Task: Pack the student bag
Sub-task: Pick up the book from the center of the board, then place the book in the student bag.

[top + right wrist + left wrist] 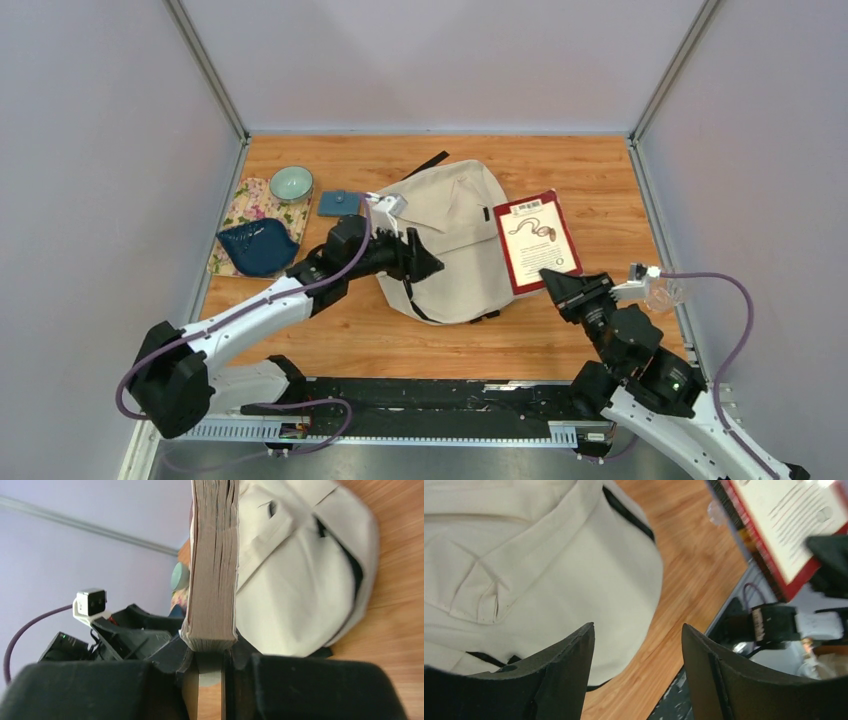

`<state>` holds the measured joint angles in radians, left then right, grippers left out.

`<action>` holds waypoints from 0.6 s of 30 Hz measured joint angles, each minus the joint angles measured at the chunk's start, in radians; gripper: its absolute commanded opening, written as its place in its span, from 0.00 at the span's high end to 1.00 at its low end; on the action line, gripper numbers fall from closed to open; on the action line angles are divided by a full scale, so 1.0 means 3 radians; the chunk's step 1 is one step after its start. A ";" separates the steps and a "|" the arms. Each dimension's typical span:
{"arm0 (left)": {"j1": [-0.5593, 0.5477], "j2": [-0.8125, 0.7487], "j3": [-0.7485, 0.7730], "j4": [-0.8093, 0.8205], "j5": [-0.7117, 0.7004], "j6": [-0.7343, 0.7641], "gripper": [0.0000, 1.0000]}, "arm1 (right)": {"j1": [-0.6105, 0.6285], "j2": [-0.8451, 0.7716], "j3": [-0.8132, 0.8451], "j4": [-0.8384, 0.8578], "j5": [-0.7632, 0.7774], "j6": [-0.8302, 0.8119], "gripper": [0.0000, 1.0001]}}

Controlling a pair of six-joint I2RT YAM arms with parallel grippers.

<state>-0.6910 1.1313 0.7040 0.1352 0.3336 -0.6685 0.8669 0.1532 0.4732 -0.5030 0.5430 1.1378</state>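
The student bag (455,235) is a large cream-beige backpack with black straps, lying flat mid-table. It also shows in the left wrist view (549,555) and the right wrist view (300,580). My left gripper (425,262) is open and empty, hovering over the bag's near-left part, with its jaws wide apart (638,630). My right gripper (562,285) is shut on the near corner of a red-bordered book (537,240) held in the air just right of the bag. The book's page edge (212,565) runs up from the pinch point (210,652). The book also shows in the left wrist view (794,515).
At the left lie a small blue pouch (339,203), a green bowl (291,183), and a dark blue dish (258,247) on a floral cloth (245,205). A clear plastic item (665,293) sits at the right edge. Walls enclose three sides.
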 measured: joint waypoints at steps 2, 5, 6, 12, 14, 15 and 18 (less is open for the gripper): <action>-0.0175 0.0145 0.0112 -0.0294 -0.0123 0.0266 0.29 | 0.0000 -0.0074 0.0183 -0.0381 0.0212 -0.0027 1.00; -0.0557 0.0524 0.0434 -0.0675 -0.0278 0.0627 0.27 | 0.0000 -0.0084 0.0458 -0.0857 0.0492 -0.0037 1.00; -0.0693 0.0683 0.0579 -0.0792 -0.0332 0.0754 0.27 | 0.0000 -0.0083 0.0553 -0.1011 0.0575 -0.0056 1.00; -0.1218 0.1331 0.1217 -0.1160 -0.0551 0.1315 0.26 | 0.0000 -0.0088 0.0857 -0.1503 0.0818 -0.0120 1.00; -0.1322 0.1517 0.1391 -0.1235 -0.0603 0.1469 0.25 | 0.0000 -0.0097 0.0870 -0.1598 0.0837 -0.0120 1.00; -0.1362 0.1600 0.1464 -0.1283 -0.0631 0.1525 0.25 | 0.0000 -0.0104 0.0870 -0.1652 0.0835 -0.0118 1.00; -0.1441 0.1815 0.1637 -0.1386 -0.0735 0.1668 0.25 | 0.0000 -0.0140 0.0870 -0.1741 0.0825 -0.0112 1.00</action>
<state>-1.1233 1.6756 1.1950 -0.2806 0.1131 -0.1680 0.8669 0.1112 0.7341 -1.0252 0.7906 1.1042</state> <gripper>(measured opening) 0.743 0.165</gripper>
